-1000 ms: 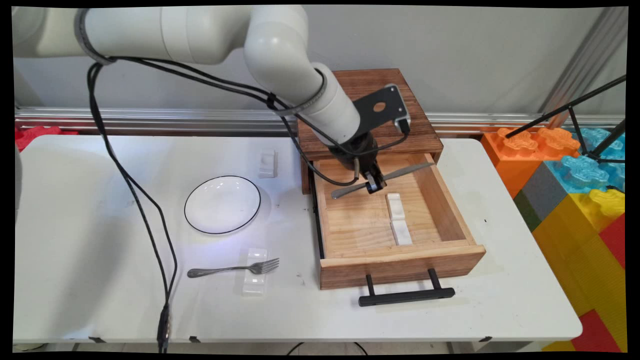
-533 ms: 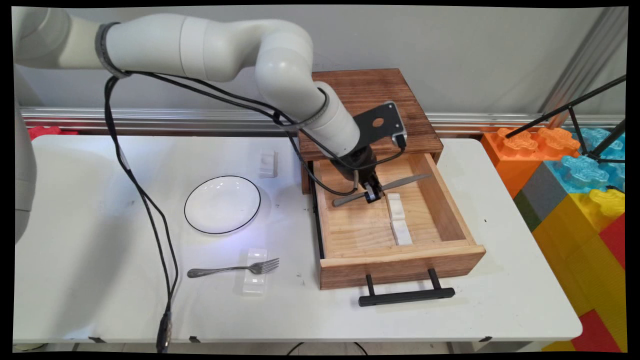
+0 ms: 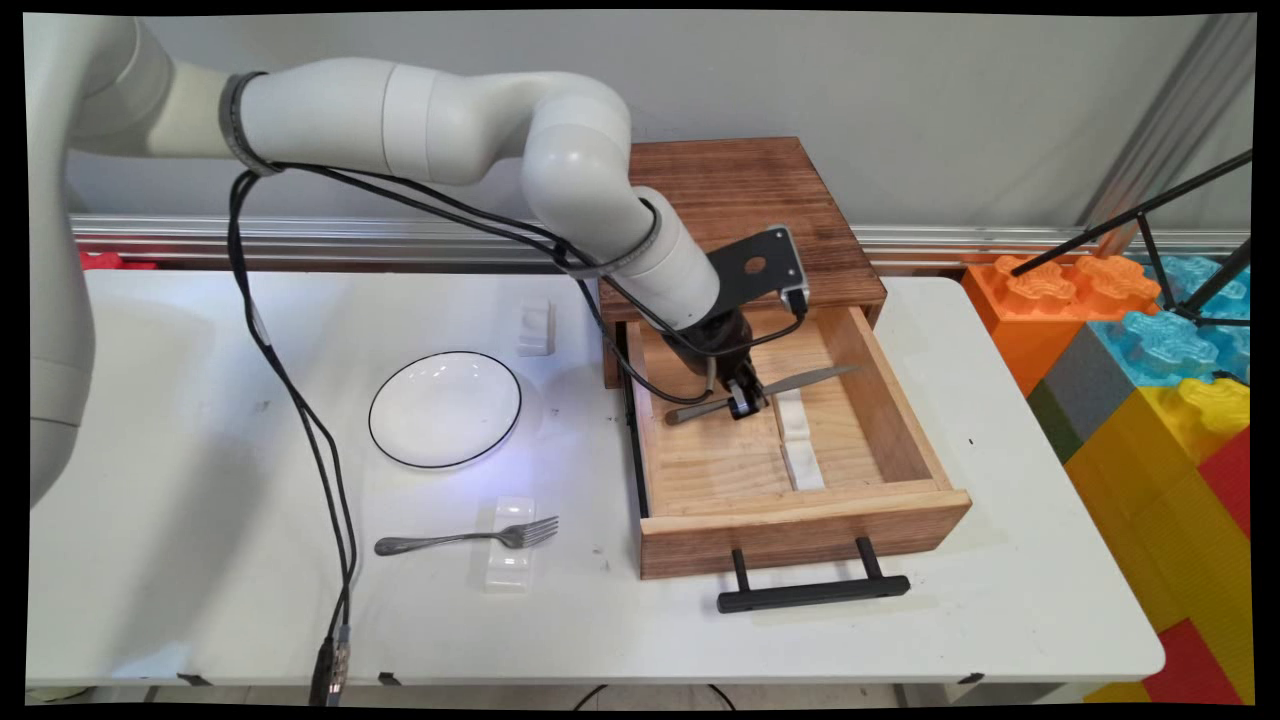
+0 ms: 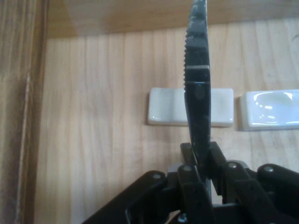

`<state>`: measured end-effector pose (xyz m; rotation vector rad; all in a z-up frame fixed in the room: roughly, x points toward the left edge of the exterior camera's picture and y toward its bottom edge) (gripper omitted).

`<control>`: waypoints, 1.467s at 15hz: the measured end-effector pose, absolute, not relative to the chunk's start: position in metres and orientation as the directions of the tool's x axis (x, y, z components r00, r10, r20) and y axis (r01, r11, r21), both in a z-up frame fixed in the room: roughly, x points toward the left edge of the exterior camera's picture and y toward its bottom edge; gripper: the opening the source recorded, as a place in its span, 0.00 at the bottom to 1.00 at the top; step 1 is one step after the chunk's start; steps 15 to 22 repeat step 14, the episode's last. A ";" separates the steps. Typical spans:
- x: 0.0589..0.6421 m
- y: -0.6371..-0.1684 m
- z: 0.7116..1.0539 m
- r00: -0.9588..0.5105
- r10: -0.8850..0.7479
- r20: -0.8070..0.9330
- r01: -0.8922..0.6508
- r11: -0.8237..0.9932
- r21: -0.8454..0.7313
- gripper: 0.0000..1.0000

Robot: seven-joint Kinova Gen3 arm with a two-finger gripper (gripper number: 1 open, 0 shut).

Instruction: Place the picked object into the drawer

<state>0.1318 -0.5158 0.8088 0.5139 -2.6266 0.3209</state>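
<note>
The pincer (image 3: 742, 404) is clamped on a knife (image 3: 765, 391), holding it low inside the open drawer (image 3: 900, 420), blade over the back one of two white rests (image 4: 163, 106). Out on the counter (image 3: 250, 620) sit a plate (image 3: 445, 408) and a fork (image 3: 465, 539).

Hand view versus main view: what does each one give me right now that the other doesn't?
Only the hand view shows the knife's serrated edge and the fingers clamped on it. Only the main view shows the plate, the fork on its rest, the drawer handle and the arm. Both show the gripper holding the knife above the two white rests in the open drawer.
</note>
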 end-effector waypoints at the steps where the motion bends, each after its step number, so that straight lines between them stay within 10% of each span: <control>1: 0.131 -0.517 0.807 -0.834 -0.300 0.464 -0.402 0.906 -0.136 0.00; 6: 0.130 -0.519 0.800 -0.836 -0.290 0.466 -0.390 0.911 -0.132 0.00; 7: 0.129 -0.519 0.799 -0.837 -0.287 0.467 -0.387 0.913 -0.132 1.00; 22: 0.128 -0.523 0.800 -0.838 -0.272 0.473 -0.374 0.918 -0.135 1.00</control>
